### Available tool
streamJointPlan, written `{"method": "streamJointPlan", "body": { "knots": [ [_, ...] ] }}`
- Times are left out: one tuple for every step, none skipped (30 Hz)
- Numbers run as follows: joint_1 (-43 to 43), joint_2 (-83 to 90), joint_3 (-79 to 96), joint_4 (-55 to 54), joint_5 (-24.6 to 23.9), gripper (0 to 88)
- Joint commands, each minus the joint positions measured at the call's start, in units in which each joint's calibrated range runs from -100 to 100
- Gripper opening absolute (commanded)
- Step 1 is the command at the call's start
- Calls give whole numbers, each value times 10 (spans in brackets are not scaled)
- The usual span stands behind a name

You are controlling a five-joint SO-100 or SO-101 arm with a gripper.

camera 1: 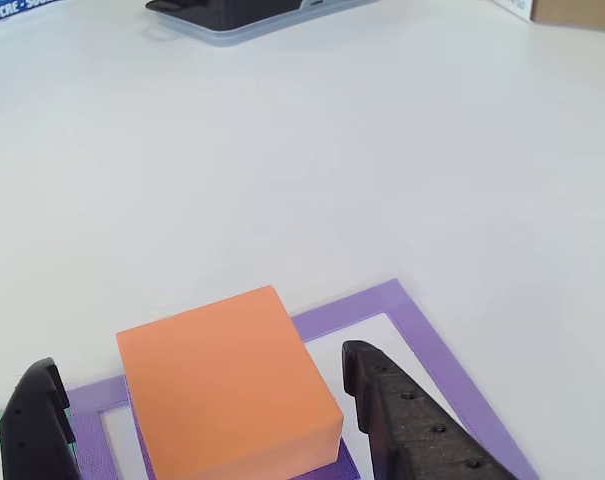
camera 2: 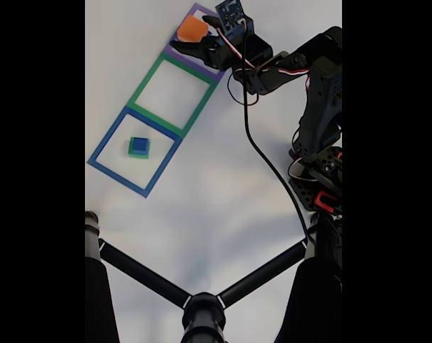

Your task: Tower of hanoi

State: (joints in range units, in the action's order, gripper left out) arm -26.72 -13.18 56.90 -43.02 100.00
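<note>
The orange block (camera 1: 227, 385) rests on the flat purple block (camera 1: 344, 464), inside the purple square frame (camera 1: 422, 330). My gripper (camera 1: 200, 360) is open and straddles the orange block. Its black fingers (camera 1: 412, 430) stand on either side with a visible gap. In the fixed view the gripper (camera 2: 194, 34) reaches the orange block (camera 2: 193, 28) at the top end of the row of frames. The small blue cube (camera 2: 138, 145) sits on the green block (camera 2: 138, 153) inside the blue frame (camera 2: 105, 146).
The green frame (camera 2: 148, 84) lies between the other two frames, with nothing in it. A black and clear case (camera 1: 232, 15) and a cardboard box (camera 1: 577, 12) lie at the table's far edge. Black stand legs (camera 2: 148, 275) cross the near side; the arm's base (camera 2: 319, 179) is on the right.
</note>
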Motion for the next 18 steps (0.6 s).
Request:
{"method": "streamJointPlan", "body": {
  "knots": [
    [13, 6, -19, -15, 0, 272],
    [14, 6, -19, -15, 0, 249],
    [14, 6, -19, -15, 0, 238],
    [14, 6, -19, -15, 0, 230],
    [14, 6, -19, -15, 0, 224],
    [15, 6, -19, -15, 0, 217],
    [16, 6, -19, -15, 0, 212],
    [17, 6, -18, -15, 0, 208],
    [18, 6, -18, -15, 0, 203],
    [19, 6, -18, -15, 0, 195],
    [20, 6, -17, -15, 0, 190],
    [21, 7, -17, -15, 0, 183],
    [22, 7, -16, -15, 0, 177],
    [23, 7, -15, -15, 0, 169],
    [24, 7, -15, -15, 0, 163],
    [24, 8, -14, -14, 0, 156],
    [25, 8, -14, -14, 0, 148],
    [27, 8, -13, -13, 0, 137]
  ]
}}
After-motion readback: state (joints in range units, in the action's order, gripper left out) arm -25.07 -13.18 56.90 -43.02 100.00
